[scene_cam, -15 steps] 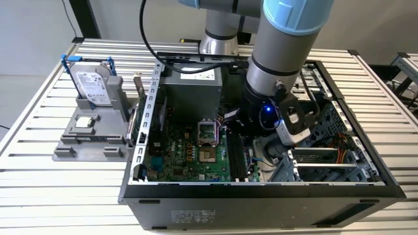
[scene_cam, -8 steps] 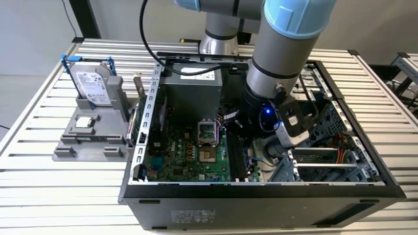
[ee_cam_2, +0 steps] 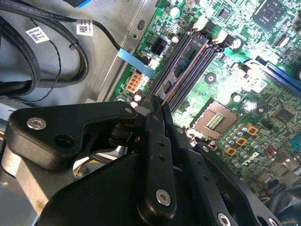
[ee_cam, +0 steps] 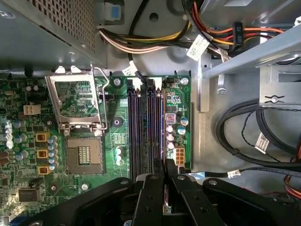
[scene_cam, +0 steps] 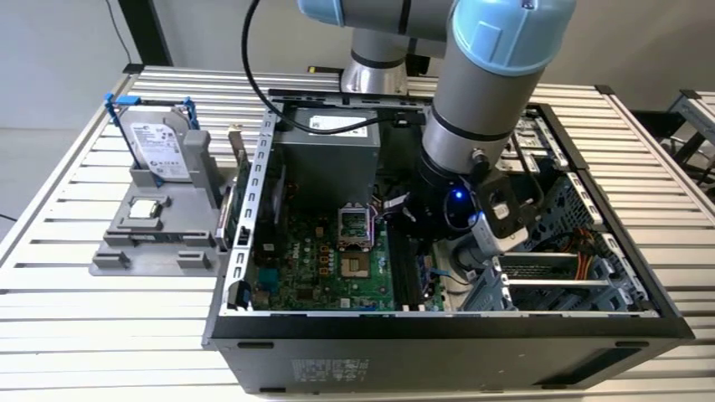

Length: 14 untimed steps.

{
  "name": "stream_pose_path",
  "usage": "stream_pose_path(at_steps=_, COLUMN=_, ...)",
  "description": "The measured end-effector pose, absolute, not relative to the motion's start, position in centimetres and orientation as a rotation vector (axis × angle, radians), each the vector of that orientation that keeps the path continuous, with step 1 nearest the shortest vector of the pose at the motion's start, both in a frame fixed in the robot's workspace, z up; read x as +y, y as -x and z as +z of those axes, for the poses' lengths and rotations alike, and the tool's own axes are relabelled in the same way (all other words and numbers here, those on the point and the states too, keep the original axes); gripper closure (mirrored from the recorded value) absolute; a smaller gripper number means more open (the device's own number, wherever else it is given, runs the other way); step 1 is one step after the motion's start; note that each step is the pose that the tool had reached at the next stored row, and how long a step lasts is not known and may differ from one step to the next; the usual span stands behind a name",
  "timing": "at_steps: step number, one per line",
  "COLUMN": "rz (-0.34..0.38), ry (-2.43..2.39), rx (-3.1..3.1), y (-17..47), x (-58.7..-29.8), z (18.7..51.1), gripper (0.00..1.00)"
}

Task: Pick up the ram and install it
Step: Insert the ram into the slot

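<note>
The ram (ee_cam_2: 184,56) is a thin dark stick with small chips. It stands on edge along the black motherboard slot (ee_cam: 155,127) nearest the case's metal wall. In the first wrist view the ram (ee_cam: 162,127) shows as a thin line that runs in between my fingers. My gripper (ee_cam: 165,181) is low inside the open computer case (scene_cam: 447,322), with its black fingers (ee_cam_2: 157,141) closed tight on the near end of the stick. In the exterior view the gripper (scene_cam: 434,270) hangs over the slots under the arm's wrist. Whether the stick is seated I cannot tell.
The open processor socket (ee_cam: 84,153) lies beside the slots. Bundled cables (ee_cam: 155,42) and a metal drive bar (ee_cam: 249,52) crowd the far end. Outside the case, on the exterior view's left, a grey stand holds a silver hard drive (scene_cam: 156,146) and a small square chip (scene_cam: 142,209).
</note>
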<state>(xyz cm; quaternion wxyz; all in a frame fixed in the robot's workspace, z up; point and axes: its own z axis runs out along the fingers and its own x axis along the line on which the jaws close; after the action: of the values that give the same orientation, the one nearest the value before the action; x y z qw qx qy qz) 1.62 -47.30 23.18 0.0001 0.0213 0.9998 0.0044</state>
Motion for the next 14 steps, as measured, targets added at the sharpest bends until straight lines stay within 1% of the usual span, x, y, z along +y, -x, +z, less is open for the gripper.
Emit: stream_pose_path(at_steps=14, rz=0.014, ry=-0.039, rx=3.145, y=-1.62, x=-47.30, z=22.37, gripper=1.00)
